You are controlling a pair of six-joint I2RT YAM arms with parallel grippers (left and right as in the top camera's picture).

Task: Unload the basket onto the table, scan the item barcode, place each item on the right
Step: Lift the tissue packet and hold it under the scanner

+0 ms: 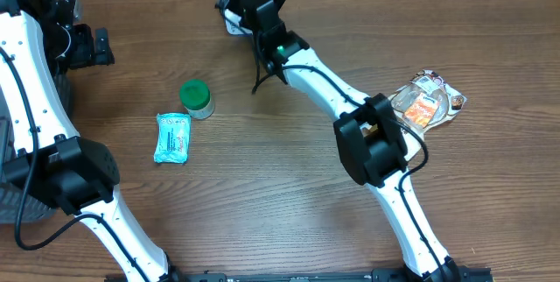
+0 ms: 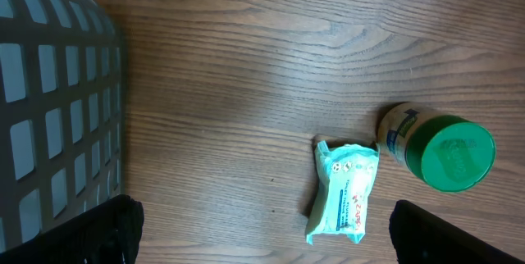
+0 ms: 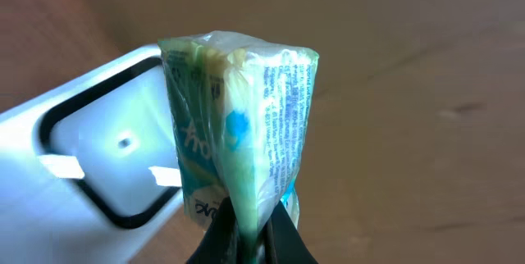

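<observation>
Packet pinched tight in right gripper, left gripper spread wide, empty

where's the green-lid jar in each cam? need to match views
Overhead: green-lid jar left of centre, standing upright.
Left wrist: jar at the right side, mid-height.
Right wrist: not in it; this view shows the held packet pinched in the right gripper.
Shared landmark: teal pouch, just below-left of the jar overhead and just left of it in the left wrist view.
</observation>
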